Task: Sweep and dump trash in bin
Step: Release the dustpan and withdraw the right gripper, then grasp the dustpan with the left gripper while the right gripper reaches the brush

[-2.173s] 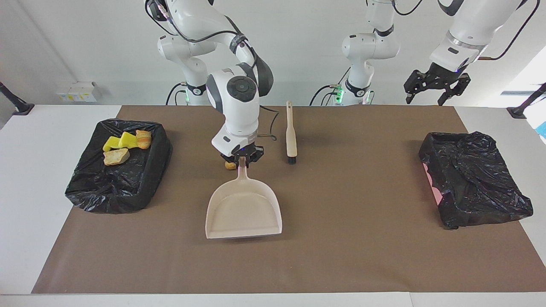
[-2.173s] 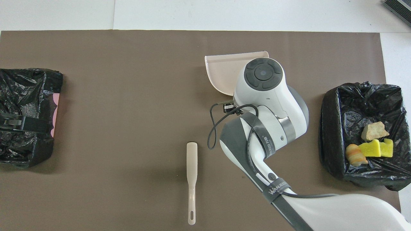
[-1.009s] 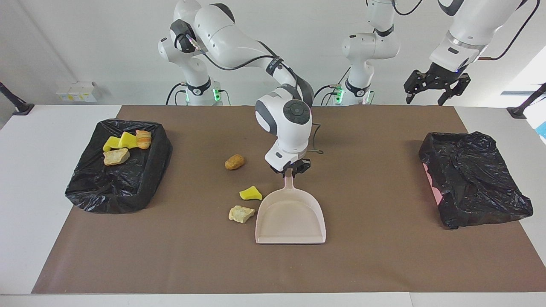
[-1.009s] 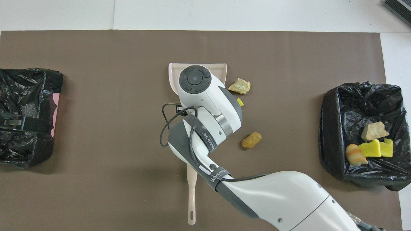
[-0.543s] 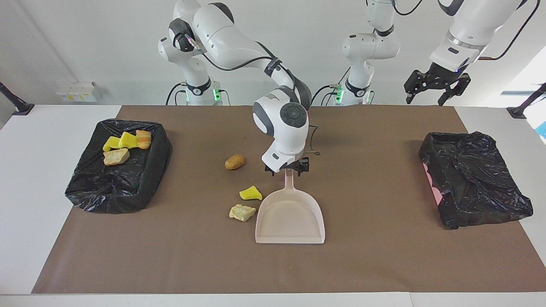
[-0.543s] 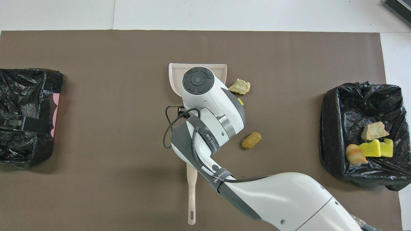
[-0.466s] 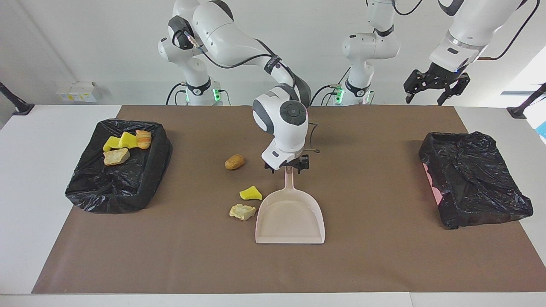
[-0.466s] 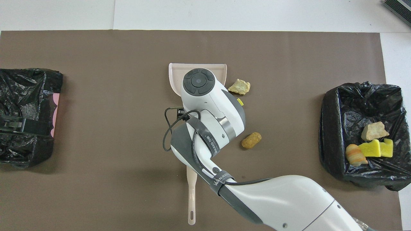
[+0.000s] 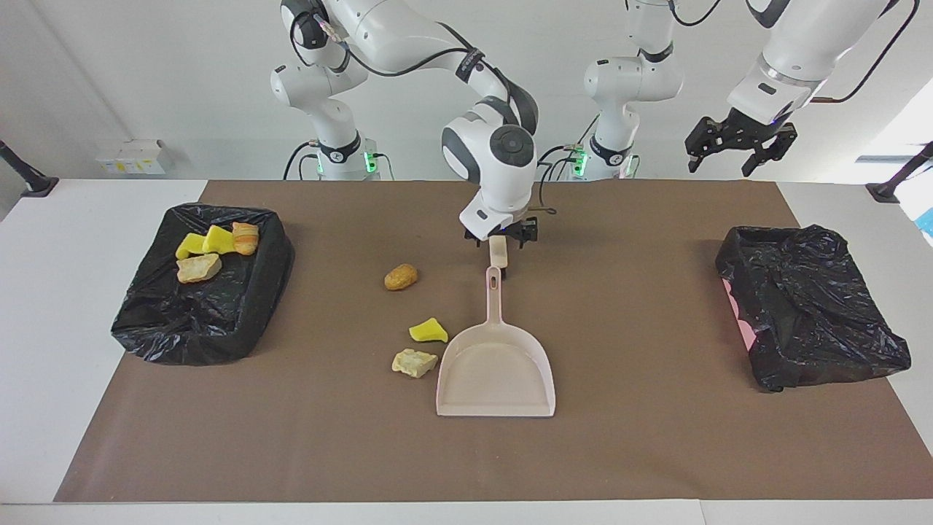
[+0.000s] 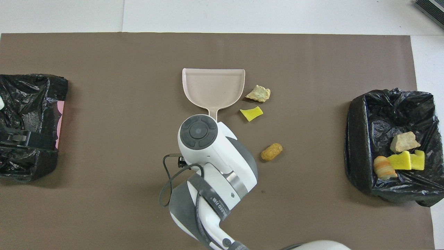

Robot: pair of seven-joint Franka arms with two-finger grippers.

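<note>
Both arms' jaws hang spread and empty above a brown mat [image 9: 656, 437] on a white table [image 9: 44, 306].

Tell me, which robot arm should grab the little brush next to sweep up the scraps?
The right arm, probably. The right gripper hangs open just over the brush, close to the dustpan. The left gripper waits high up at the left arm's end of the table.

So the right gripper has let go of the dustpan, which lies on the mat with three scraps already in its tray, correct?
Not quite. The dustpan tray is empty: the three scraps lie on the mat beside it, toward the right arm's end, as the facing view shows. The right gripper is indeed open, up over the brush.
</note>
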